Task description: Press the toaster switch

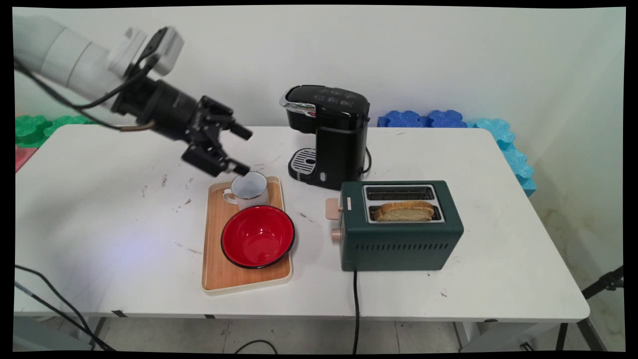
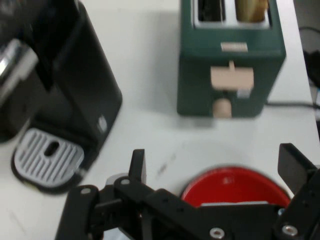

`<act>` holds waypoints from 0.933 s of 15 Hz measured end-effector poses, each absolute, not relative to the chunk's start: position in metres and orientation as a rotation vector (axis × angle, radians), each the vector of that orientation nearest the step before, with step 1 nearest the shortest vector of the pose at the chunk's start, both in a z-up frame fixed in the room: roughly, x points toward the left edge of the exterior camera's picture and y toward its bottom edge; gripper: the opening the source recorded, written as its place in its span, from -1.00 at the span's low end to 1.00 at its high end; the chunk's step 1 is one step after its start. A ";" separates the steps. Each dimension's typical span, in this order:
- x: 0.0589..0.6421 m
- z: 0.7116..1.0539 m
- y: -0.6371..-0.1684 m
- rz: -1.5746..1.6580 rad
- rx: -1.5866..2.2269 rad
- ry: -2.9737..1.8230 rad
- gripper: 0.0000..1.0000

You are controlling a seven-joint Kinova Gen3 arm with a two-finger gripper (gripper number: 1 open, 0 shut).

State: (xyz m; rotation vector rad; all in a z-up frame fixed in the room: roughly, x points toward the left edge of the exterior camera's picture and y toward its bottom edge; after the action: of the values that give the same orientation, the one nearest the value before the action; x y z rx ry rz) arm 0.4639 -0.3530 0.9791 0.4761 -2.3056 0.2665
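Note:
My black gripper hangs open just above and left of a white enamel mug, its lower fingertip close over the mug's rim; nothing is held. The mug stands at the far end of a wooden tray, with a red bowl in front of it. In the hand view the gripper shows two spread fingers over the red bowl; the mug is hidden behind the linkage there.
A black coffee machine with a grey drip tray stands behind the tray. A green toaster holding a bread slice sits to the right, its cord running off the front edge.

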 end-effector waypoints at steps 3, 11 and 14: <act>0.441 0.989 -0.367 0.276 0.494 -2.279 1.00; 0.396 0.983 -0.387 0.273 0.515 -2.270 1.00; 0.384 0.976 -0.391 0.276 0.513 -2.276 -1.00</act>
State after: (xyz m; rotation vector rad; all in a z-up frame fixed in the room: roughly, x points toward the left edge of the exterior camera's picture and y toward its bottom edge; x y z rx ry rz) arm 0.3844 -0.3906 0.9757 0.5128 -2.2762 0.2762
